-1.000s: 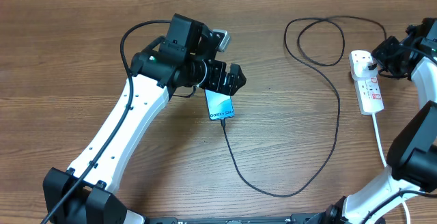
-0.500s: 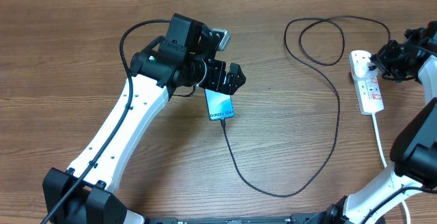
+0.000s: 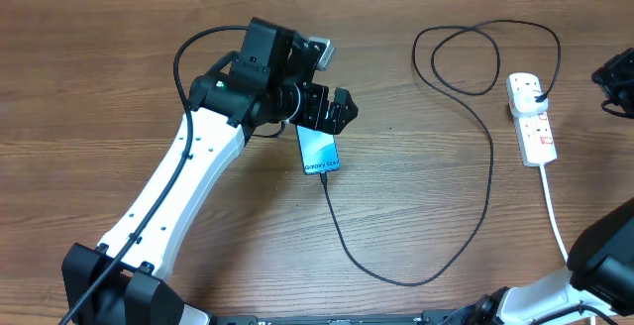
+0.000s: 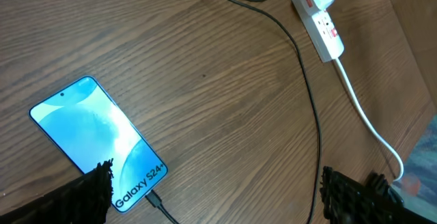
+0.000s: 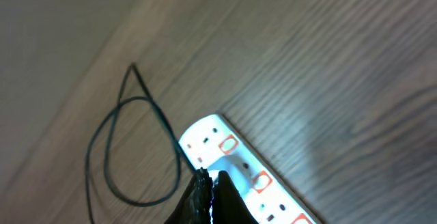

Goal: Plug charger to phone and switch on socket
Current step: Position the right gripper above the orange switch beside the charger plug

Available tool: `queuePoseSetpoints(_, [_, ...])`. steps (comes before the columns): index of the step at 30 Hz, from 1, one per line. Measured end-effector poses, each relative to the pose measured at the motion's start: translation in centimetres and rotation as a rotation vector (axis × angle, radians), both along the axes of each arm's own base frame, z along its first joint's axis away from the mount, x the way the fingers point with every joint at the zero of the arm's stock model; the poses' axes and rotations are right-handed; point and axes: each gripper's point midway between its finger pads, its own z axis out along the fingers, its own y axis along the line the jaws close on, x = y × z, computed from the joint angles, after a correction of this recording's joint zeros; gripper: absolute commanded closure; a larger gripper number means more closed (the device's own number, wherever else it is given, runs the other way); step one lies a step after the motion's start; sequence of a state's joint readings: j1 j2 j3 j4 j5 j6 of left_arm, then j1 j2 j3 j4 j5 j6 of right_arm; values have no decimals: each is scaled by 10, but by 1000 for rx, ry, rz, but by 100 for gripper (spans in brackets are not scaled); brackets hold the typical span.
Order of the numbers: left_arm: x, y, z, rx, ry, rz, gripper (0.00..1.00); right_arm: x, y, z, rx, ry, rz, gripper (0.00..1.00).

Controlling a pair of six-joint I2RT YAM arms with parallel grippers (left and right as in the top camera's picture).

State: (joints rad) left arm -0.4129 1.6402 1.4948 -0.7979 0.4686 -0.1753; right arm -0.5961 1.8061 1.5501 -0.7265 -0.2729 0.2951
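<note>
The phone (image 3: pixel 319 151) lies flat on the table with its light blue screen up and "Galaxy" text at the near end; it also shows in the left wrist view (image 4: pixel 95 141). The charger's thin black cable (image 3: pixel 489 157) is plugged into the phone's near end (image 4: pixel 154 201). It loops round to a plug (image 3: pixel 535 89) seated in the white socket strip (image 3: pixel 536 132). My left gripper (image 3: pixel 333 110) is open and empty, hovering over the phone's far end (image 4: pixel 218 197). My right gripper (image 5: pixel 208 197) is shut and empty. It sits at the table's right edge (image 3: pixel 614 72), apart from the strip (image 5: pixel 235 152).
The strip's white cord (image 3: pixel 553 206) runs toward the front right. The black cable coils in a loop (image 3: pixel 466 57) at the back and sweeps in a wide arc (image 3: pixel 396 280) across the front middle. My left arm (image 3: pixel 178 186) crosses the left half of the table.
My right gripper has drawn back to the right, off the socket strip toward the table edge. The left arm, phone and cable have not moved.
</note>
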Motion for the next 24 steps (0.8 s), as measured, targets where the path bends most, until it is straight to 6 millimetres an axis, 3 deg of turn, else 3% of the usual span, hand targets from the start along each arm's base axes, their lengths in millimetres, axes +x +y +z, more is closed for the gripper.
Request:
queuePoseSetpoints(5, [3, -1, 2, -5, -16, 1, 0, -3, -1, -11, 2, 41, -13, 96])
queuePoseSetpoints(13, [4, -1, 3, -7, -20, 1, 0, -5, -2, -83, 88, 189, -16, 96])
queuePoseSetpoints(18, [4, -1, 3, -7, -20, 1, 0, -11, 3, -111, 135, 252, -9, 96])
queuePoseSetpoints(24, [4, -1, 3, -7, -20, 1, 0, -13, 12, -128, 177, 292, 11, 96])
